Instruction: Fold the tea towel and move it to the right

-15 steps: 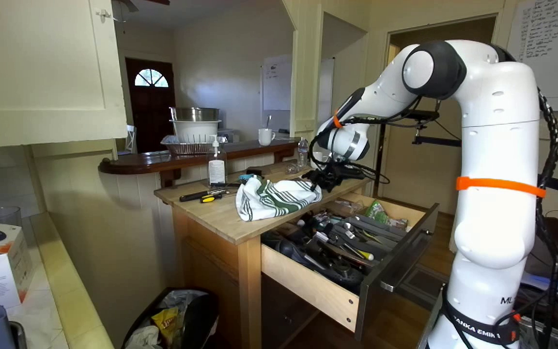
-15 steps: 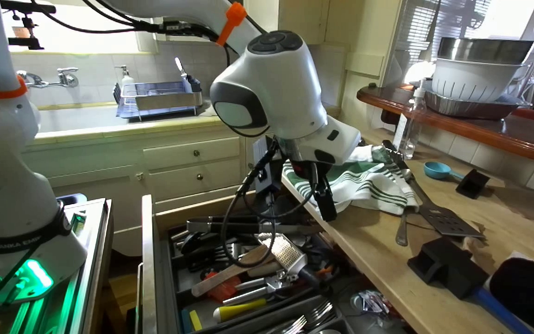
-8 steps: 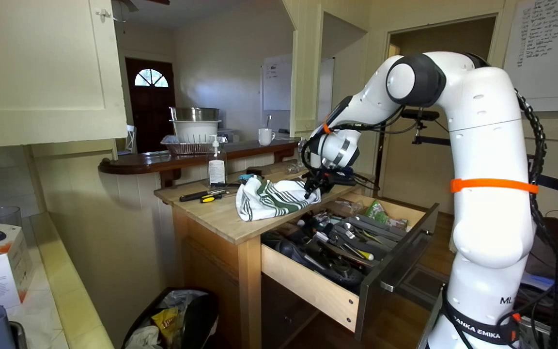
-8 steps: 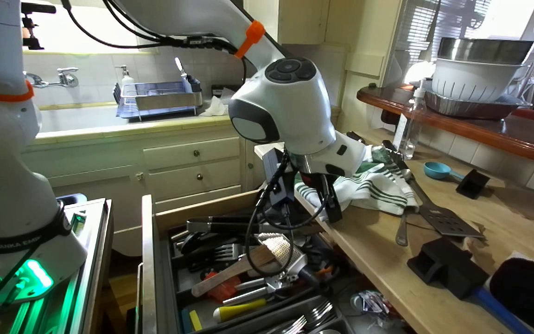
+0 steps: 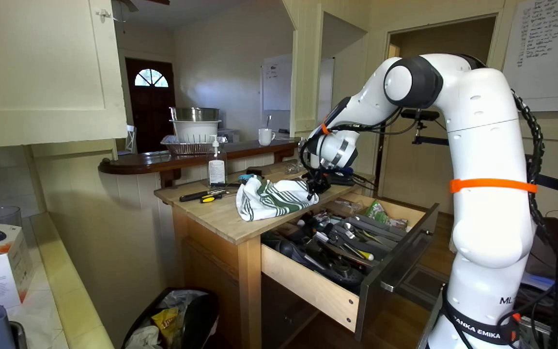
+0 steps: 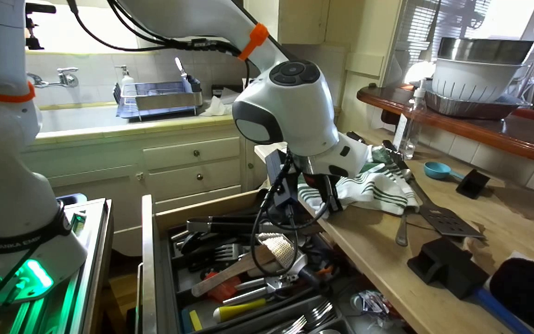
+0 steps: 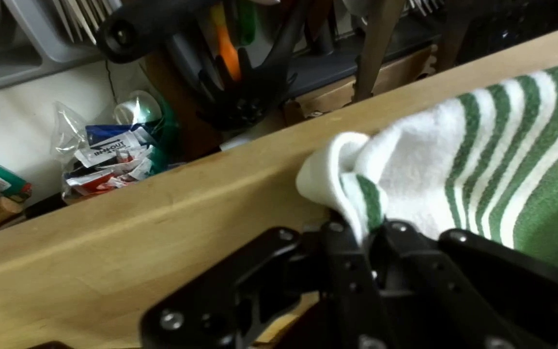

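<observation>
The tea towel (image 5: 271,199), white with green stripes, lies rumpled along the counter's edge in both exterior views. My gripper (image 7: 367,231) is shut on a pinched fold at the towel's end, and this fold rises between the fingertips in the wrist view. To the right of the fold the striped towel (image 7: 419,167) spreads out on the wood. In an exterior view the arm's hand covers part of the towel (image 6: 380,192). The pinch itself is partly hidden by the dark fingers.
An open drawer (image 5: 310,278) full of utensils sits right below the counter's edge. A slotted spatula (image 6: 450,220), a blue scoop (image 6: 437,170) and a black-headed tool (image 6: 450,266) lie on the wooden counter (image 6: 364,241). A pump bottle (image 5: 216,165) stands behind the towel.
My gripper has moved down and across to the towel's end, then closed on it. That end is now drawn into a fold, while the rest of the towel lies much as before.
</observation>
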{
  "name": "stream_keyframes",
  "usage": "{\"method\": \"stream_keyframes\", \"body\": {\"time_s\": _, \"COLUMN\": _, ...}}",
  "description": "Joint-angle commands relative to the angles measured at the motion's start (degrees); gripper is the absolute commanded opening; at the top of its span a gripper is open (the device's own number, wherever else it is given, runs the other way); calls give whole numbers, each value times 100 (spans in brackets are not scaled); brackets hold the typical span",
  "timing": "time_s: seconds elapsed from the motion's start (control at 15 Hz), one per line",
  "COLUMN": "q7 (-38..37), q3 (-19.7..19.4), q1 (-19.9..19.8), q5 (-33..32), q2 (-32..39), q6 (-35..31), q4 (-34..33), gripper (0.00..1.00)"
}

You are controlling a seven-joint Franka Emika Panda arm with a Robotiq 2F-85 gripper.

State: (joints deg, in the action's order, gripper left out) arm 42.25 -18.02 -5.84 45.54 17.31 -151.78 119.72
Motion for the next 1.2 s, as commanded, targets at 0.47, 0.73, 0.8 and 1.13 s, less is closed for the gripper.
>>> {"method": "stream_keyframes", "body": {"time_s": 0.47, "q7": -743, "q3": -151, "q1": 309, "q5": -1900, "q2": -558, "q6": -898, "q4": -324, "gripper": 2}}
{"method": "stream_keyframes", "body": {"time_s": 0.73, "q7": -1252, "q3": 45, "q1": 109, "q5": -3705, "q2": -670, "q6": -1714, "q4": -217, "gripper": 2}}
{"method": "stream_keyframes", "body": {"time_s": 0.8, "q7": -1360, "q3": 74, "q1": 108, "q5": -4128, "q2": -657, "q6": -1825, "q4": -182, "gripper": 2}}
{"method": "stream_keyframes", "body": {"time_s": 1.13, "q7": -1693, "q3": -638, "q1": 1146, "q5": -5663, "q2": -470, "q6": -2236, "q4": 270, "gripper": 2}}
